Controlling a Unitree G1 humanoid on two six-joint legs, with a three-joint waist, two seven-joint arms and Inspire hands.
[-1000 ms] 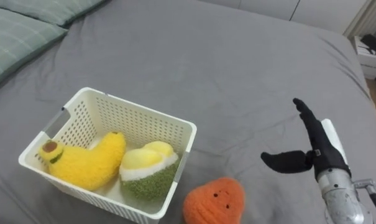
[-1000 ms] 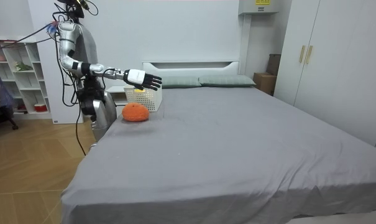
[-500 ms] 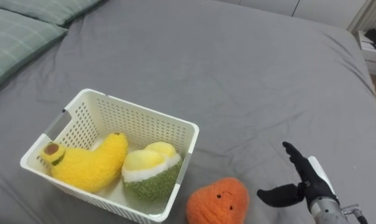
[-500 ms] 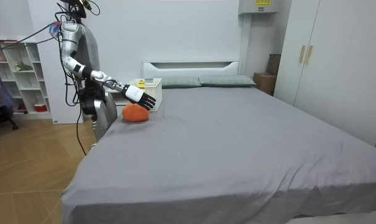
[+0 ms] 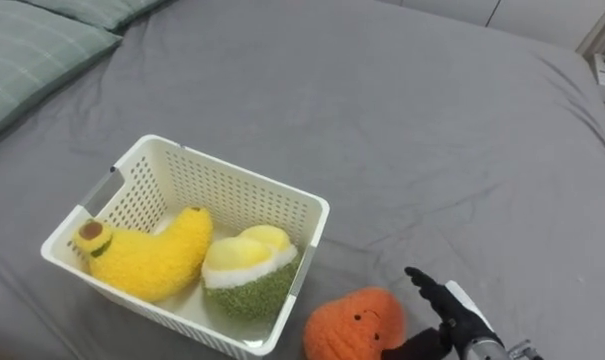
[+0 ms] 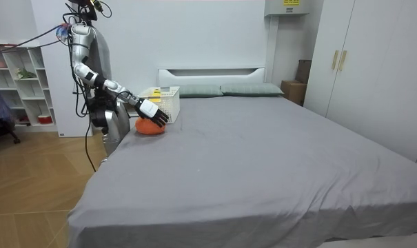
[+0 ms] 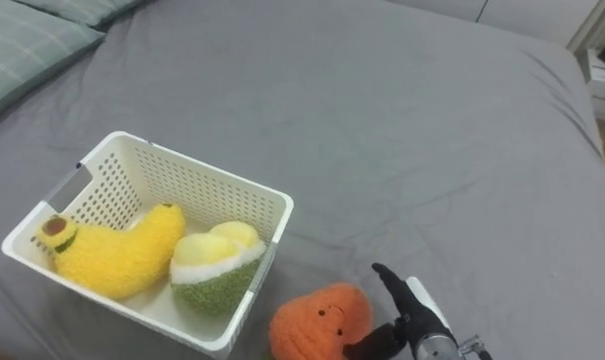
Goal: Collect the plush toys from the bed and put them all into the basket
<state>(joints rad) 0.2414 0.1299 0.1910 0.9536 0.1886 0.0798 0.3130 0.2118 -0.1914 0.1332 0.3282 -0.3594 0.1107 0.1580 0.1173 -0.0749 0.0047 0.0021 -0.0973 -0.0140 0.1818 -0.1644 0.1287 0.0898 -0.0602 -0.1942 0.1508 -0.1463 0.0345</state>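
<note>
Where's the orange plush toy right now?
The orange toy lies on the bed at the bottom of the eye views, just outside the basket's near right corner, with the open right hand close on its right.

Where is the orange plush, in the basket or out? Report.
Out. The orange plush lies on the grey bed beside the white basket, with the open right hand next to it.
</note>
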